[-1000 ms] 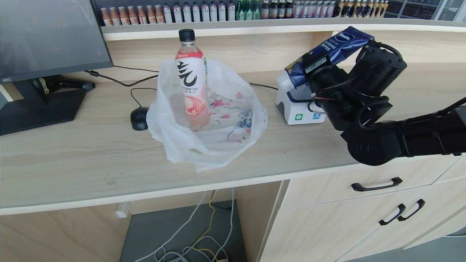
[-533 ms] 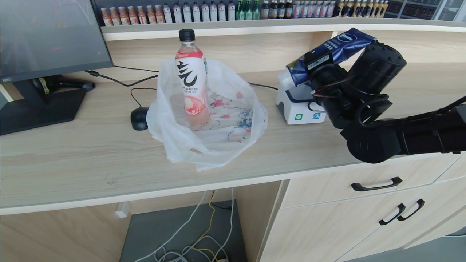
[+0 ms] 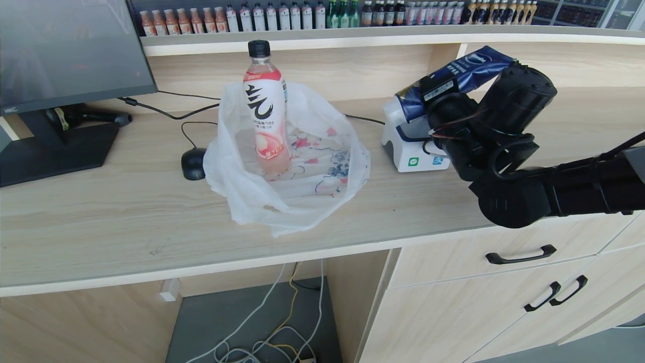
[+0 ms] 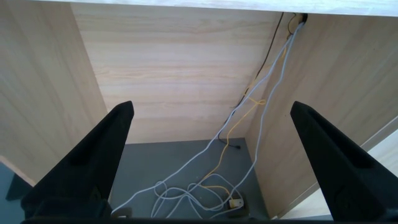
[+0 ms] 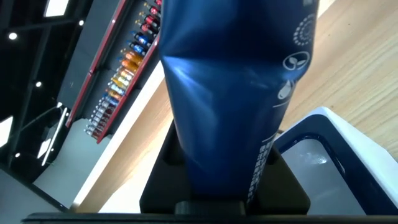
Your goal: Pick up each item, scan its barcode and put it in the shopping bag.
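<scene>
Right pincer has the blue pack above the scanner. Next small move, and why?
Probably roll the right pincer so the barcode label on the blue pack turns toward the scanner; it faces upward, away from the scanner's window.

Head above counter, right wrist near scanner

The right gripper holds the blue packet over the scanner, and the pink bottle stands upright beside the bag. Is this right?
Not quite: the head view shows the pink bottle standing upright inside the bag, not beside it. The rest holds.
</scene>
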Robot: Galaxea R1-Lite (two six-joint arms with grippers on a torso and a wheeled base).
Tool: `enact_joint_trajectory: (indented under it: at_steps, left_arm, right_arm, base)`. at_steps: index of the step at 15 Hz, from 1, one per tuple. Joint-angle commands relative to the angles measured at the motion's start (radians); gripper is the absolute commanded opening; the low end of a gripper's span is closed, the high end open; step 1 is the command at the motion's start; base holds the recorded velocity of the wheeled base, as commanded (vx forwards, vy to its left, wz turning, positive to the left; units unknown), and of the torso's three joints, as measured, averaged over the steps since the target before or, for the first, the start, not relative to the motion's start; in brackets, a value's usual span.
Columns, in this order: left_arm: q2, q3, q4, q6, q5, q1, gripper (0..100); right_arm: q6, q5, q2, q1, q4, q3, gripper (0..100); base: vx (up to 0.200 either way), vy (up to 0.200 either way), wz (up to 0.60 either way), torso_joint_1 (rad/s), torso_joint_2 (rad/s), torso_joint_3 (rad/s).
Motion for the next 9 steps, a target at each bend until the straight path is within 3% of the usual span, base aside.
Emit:
enact_joint_trajectory:
  at_steps: [1, 9]
  left_arm:
    - [0.0, 0.0, 0.0, 0.0, 0.001, 0.0, 100]
    - [0.0, 0.0, 0.0, 0.0, 0.001, 0.0, 100]
  right_arm:
    - [0.0, -0.001, 0.001, -0.009, 0.001, 0.004, 0]
    - [0.002, -0.001, 0.005, -0.015, 0.001, 0.007, 0]
  base:
    - [0.0, 0.0, 0.0, 0.0, 0.0, 0.0]
    - [0.0, 0.0, 0.0, 0.0, 0.0, 0.0]
